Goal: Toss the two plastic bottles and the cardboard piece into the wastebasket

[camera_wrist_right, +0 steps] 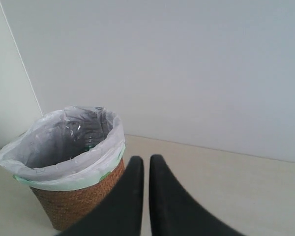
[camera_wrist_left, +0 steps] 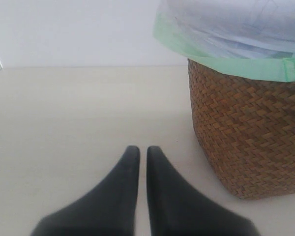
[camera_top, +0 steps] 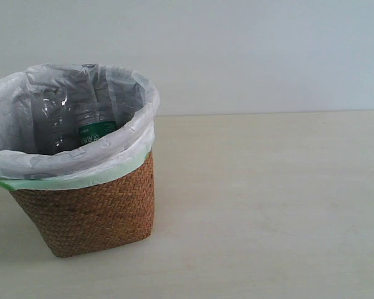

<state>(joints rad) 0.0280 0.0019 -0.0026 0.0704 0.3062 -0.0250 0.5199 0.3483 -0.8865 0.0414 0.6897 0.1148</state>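
The wicker wastebasket (camera_top: 90, 212) stands at the left of the table, lined with a white bag with a green edge. Inside it lean two clear bottles: one with a green-white label (camera_top: 96, 132), the other (camera_top: 53, 121) beside it, its cap and label hidden. The cardboard piece is hidden or out of view. My left gripper (camera_wrist_left: 143, 150) is shut and empty, low over the table beside the wastebasket (camera_wrist_left: 250, 132). Shut as well with nothing held, my right gripper (camera_wrist_right: 146, 160) hangs high above the table, well away from the wastebasket (camera_wrist_right: 69, 196). Neither gripper shows in the exterior view.
The pale table (camera_top: 268, 205) stretches to the right of the basket. A white wall (camera_top: 249, 50) closes the back.
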